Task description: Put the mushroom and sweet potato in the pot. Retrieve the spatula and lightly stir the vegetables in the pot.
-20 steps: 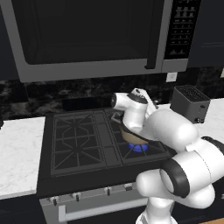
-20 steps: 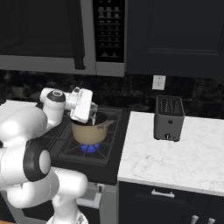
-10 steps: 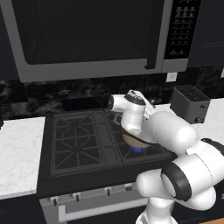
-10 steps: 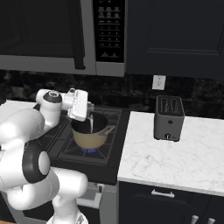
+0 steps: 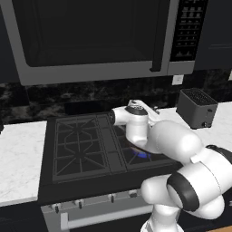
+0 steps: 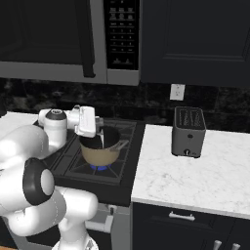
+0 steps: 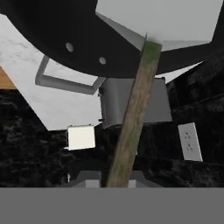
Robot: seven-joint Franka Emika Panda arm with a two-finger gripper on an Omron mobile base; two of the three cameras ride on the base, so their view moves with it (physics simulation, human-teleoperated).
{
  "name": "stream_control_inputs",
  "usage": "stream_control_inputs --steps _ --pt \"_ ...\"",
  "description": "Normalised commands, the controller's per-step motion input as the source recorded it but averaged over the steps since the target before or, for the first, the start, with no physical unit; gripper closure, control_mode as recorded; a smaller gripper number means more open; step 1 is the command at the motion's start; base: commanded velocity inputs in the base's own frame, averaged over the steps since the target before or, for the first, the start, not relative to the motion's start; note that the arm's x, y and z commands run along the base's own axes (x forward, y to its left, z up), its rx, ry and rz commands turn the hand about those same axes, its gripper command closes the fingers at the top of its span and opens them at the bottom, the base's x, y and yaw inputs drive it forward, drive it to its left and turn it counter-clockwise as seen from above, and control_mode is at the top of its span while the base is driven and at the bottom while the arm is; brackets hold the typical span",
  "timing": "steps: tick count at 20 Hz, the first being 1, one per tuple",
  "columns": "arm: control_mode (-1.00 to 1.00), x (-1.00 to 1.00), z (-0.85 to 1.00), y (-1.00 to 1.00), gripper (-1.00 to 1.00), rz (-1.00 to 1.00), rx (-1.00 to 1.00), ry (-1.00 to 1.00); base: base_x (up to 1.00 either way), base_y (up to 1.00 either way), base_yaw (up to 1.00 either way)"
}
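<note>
The tan pot (image 6: 97, 155) with its dark inside stands on the stove's front right burner. My gripper (image 6: 99, 132) hovers just above its rim, pointing sideways, and is shut on the spatula (image 6: 103, 140). The thin handle drops from it into the pot. In the hand view the spatula (image 7: 131, 118) runs as a brown stick from between my fingers to its light grey blade (image 7: 166, 19), which lies against the pot's dark inside (image 7: 57, 30). A metal pot handle (image 7: 65, 82) shows beside it. The mushroom and sweet potato are hidden from view.
A blue flame (image 6: 99, 168) burns under the pot. A grey toaster (image 6: 188, 132) stands on the white marble counter (image 6: 195, 176) to the right. The microwave (image 5: 90, 36) hangs above the black stove (image 5: 81, 145). A wall outlet (image 6: 177, 91) is behind the toaster.
My hand has shifted a little to the left over the pot with the spatula still in it. The pot has shifted a little toward the front of the stove.
</note>
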Motion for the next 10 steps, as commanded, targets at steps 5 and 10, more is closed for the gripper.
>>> stream_control_inputs --steps 5,10 --pt "-1.00 -0.04 -0.46 0.00 1.00 0.13 -0.12 0.17 0.00 0.00 0.00" --pt "-1.00 -0.04 -0.03 -0.02 1.00 0.15 -0.02 0.11 0.00 0.00 0.00"
